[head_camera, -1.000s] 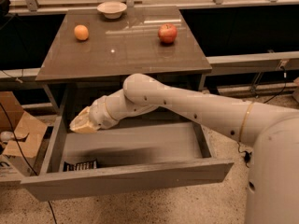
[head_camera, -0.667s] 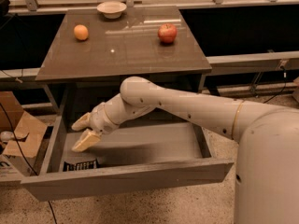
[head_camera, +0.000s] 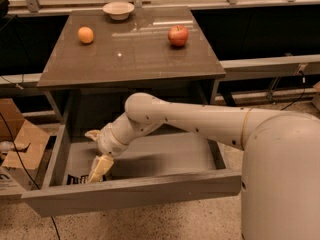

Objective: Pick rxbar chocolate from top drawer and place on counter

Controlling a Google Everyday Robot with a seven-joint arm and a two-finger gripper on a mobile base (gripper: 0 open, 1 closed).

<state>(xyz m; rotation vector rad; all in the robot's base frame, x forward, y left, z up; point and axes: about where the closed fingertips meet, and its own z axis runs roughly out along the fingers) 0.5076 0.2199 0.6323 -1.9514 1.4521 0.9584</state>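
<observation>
The rxbar chocolate [head_camera: 75,179], a small flat bar in a black wrapper with white lettering, is seen lying in the front left corner of the wide, shallow grey top drawer [head_camera: 135,194], which is pulled out. The white 2-finger gripper [head_camera: 91,156] is held inside the drawer just over the bar, fingers spread apart. Above the drawer, a round orange [head_camera: 85,34], a red apple [head_camera: 178,35] and a pale bowl [head_camera: 118,10] are carried on the glossy grey-brown counter [head_camera: 130,54].

From here nothing reads: white lettering on the black snack bar [head_camera: 75,179] in the open drawer [head_camera: 130,191], beside the parted jaws, is too small.
</observation>
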